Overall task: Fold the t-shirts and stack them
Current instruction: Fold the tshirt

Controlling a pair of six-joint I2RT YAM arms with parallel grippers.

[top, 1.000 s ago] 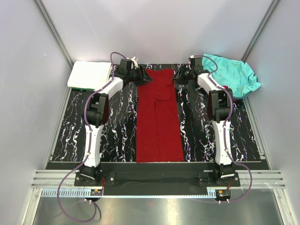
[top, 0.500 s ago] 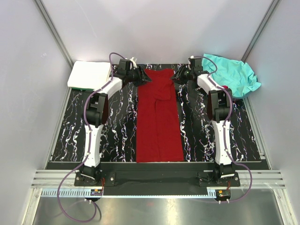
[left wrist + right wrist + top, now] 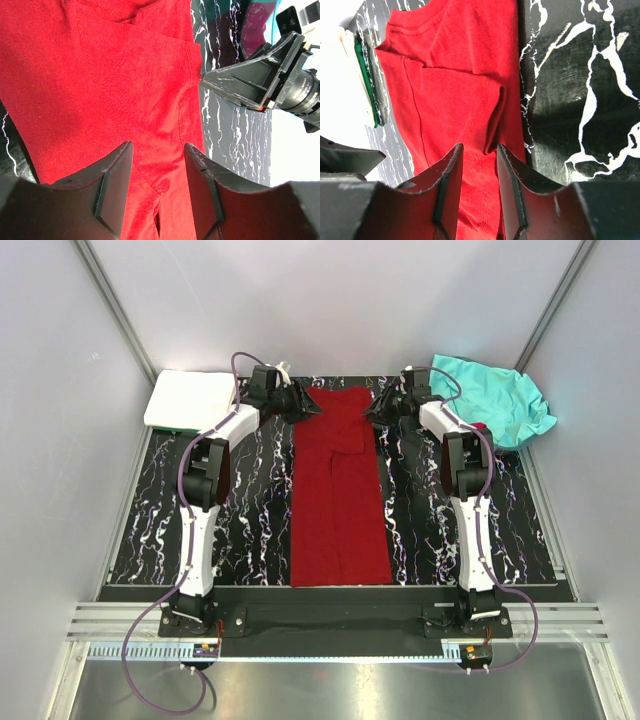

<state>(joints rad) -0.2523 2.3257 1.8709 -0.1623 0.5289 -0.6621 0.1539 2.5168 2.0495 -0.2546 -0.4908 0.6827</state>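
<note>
L end effector (image 3: 313,408) & R end effector (image 3: 371,410) both had jaws apart, holding nothing. Red t-shirt (image 3: 340,490) lay between them, long way running back twd me.

**Marble below, white all round**

Black marbled mat (image 3: 240,530) spread wide beneath me, white veins running all over it. Plain white walls (image 3: 330,300) stand on three sides, with a grey metal post (image 3: 112,300) slanting up the corner. At the near edge there's a ribbed aluminium rail (image 3: 560,623), then a shiny steel sheet (image 3: 330,690).
</note>
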